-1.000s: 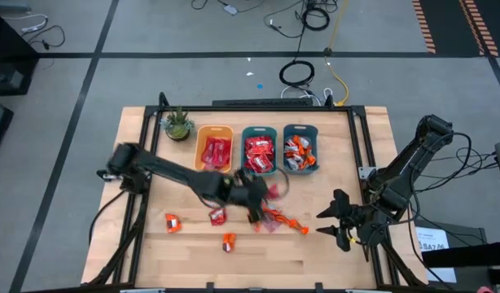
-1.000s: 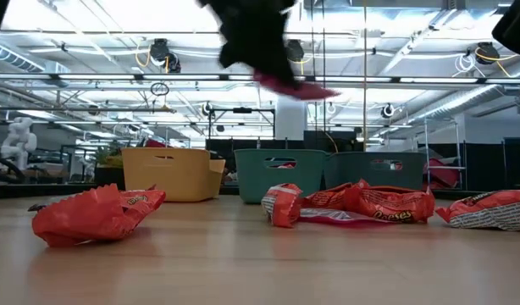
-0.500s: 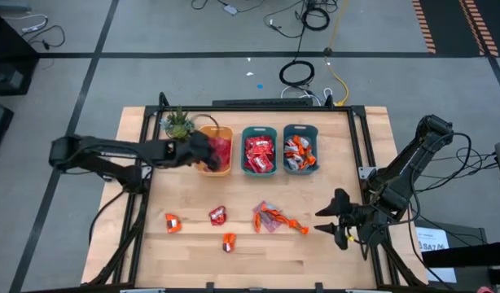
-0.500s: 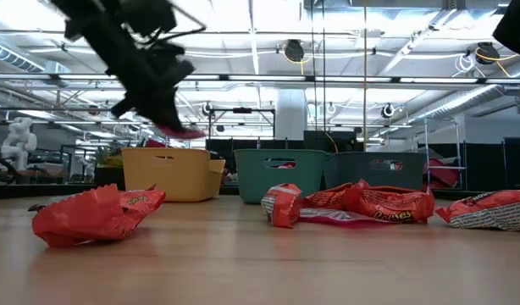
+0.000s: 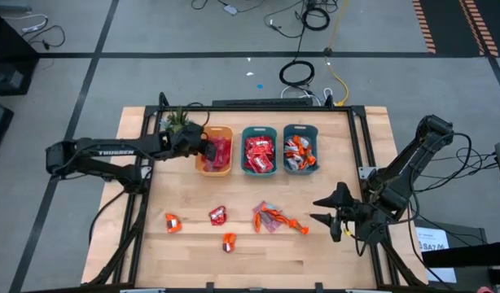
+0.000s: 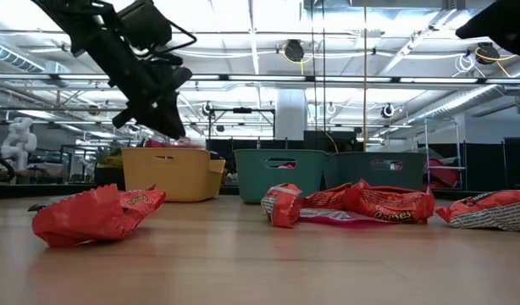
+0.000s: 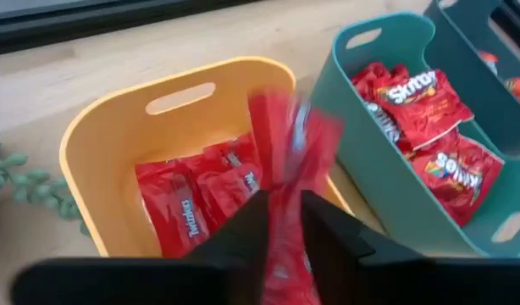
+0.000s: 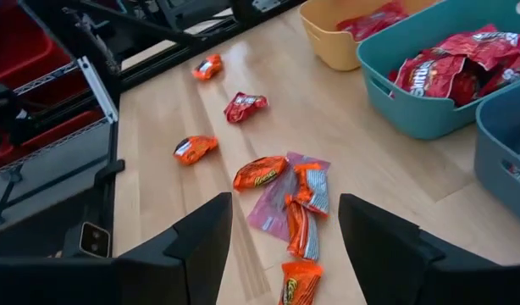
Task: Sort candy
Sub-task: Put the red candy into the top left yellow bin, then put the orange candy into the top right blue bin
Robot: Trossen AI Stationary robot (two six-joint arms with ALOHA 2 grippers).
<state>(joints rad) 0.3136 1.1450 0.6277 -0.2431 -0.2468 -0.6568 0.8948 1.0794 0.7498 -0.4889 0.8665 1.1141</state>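
Observation:
My left gripper (image 5: 206,147) hangs over the yellow bin (image 5: 215,151), opening to let go of a long pinkish-red candy packet (image 7: 287,152). Red packets (image 7: 196,199) lie in that bin. The middle teal bin (image 5: 259,150) holds red squarish packets and the right teal bin (image 5: 300,149) holds orange pieces. Loose candy lies on the table: small pieces (image 5: 173,221), (image 5: 218,216), (image 5: 228,241) and a little pile (image 5: 272,218). My right gripper (image 5: 325,221) stands open above the table to the right of the pile, holding nothing. My left gripper has the long packet between its two fingers (image 7: 243,233); its free end (image 7: 281,119) sticks out ahead of them. The fingers slant down from the table's left side. The packet is clear of the table, above the yellow bin, and shows blurred.
A small potted plant (image 5: 178,122) stands just left of the yellow bin, close to my left arm. The three bins sit in a row at the table's far side. Bare wood lies along the near edge and at the far right.
My left gripper has carried the long packet from over the pile in the table's middle toward the far left, to above the yellow bin, rolling its wrist on the way. My right gripper has turned a little in place.

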